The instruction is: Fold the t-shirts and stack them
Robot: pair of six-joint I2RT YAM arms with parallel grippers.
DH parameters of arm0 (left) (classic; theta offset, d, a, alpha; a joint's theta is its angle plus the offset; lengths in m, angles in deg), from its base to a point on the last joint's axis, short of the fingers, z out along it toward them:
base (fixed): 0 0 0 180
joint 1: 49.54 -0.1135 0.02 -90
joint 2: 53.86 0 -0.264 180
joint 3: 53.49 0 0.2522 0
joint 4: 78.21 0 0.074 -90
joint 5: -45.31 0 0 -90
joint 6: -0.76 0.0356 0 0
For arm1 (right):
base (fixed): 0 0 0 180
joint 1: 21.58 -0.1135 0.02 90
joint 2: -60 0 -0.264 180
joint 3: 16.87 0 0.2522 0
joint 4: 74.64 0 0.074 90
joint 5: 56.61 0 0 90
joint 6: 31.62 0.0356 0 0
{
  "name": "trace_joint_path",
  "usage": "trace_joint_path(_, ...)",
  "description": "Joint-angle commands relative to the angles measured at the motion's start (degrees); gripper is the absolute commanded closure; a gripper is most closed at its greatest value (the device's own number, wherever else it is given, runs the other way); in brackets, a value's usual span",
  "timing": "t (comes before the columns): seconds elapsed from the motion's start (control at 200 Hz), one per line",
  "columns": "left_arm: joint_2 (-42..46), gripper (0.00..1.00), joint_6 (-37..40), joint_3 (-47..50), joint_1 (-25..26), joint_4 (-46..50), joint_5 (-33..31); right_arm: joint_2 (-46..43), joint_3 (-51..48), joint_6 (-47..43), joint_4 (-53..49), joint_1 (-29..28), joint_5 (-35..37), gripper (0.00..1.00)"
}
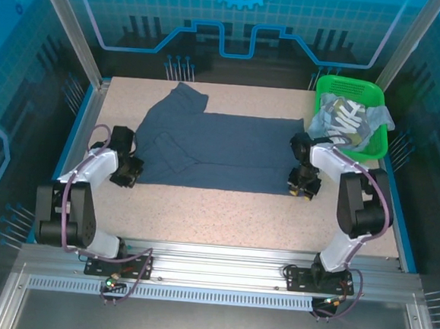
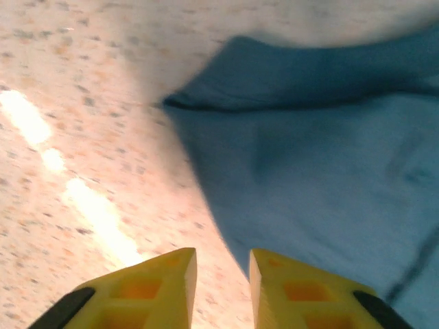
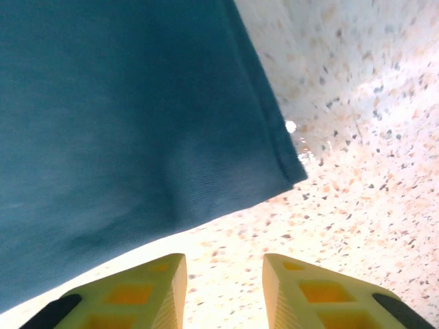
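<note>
1. While my left gripper (image 1: 131, 175) and right gripper (image 1: 302, 188) sit at its near corners, the dark slate-blue t-shirt (image 1: 221, 149) lies spread flat on the counter (image 1: 238, 219), one sleeve angled far-left.
2. I count one shirt on the counter. One grey-blue lettered t-shirt (image 1: 344, 117) and some pale light-blue fabric (image 1: 380, 116) are bunched in the single green basket (image 1: 350, 83), far right.
3. Both grippers stand narrowly open, holding nothing, with bare counter between the fingers.

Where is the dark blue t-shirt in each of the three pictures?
Top view: the dark blue t-shirt lies spread flat in the middle of the table.
Left wrist view: it covers the right side.
Right wrist view: it covers the upper left.
Shared landmark: the speckled table beside the cloth.
</note>
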Motion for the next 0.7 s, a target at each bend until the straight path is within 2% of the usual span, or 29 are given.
trace_joint_path(0.0, 1.4, 0.61, 1.3, -4.1, 5.5, -3.3, 5.1, -7.8, 2.1, -4.5, 7.1, -3.5, -2.5, 0.56)
trace_joint_path(0.06, 0.1, 0.55, -2.3, -3.7, 8.3, -6.8, 9.5, -10.0, 1.8, -6.6, 11.6, -5.2, -7.3, 0.50)
trace_joint_path(0.125, -1.4, 0.51, -7.4, -1.4, 10.6, -13.0, 13.3, -9.9, 2.6, -7.5, 13.9, -6.4, -13.5, 0.49)
trace_joint_path(0.23, -4.4, 0.48, -13.8, 0.3, 12.6, -20.2, 14.9, -9.6, 3.6, -8.3, 16.2, -9.0, -18.2, 0.49)
trace_joint_path(0.315, -7.2, 0.48, -16.0, -0.1, 13.4, -23.1, 16.1, -9.7, 3.6, -7.4, 17.7, -9.6, -20.9, 0.49)
trace_joint_path(0.46, -11.1, 0.52, -15.8, -2.5, 13.9, -19.1, 16.5, -9.7, 4.2, -6.2, 17.4, -9.7, -21.2, 0.48)
trace_joint_path(0.695, -14.5, 0.58, -15.1, -3.7, 14.6, -18.8, 15.5, -9.4, 5.7, -5.3, 16.5, -9.6, -21.5, 0.47)
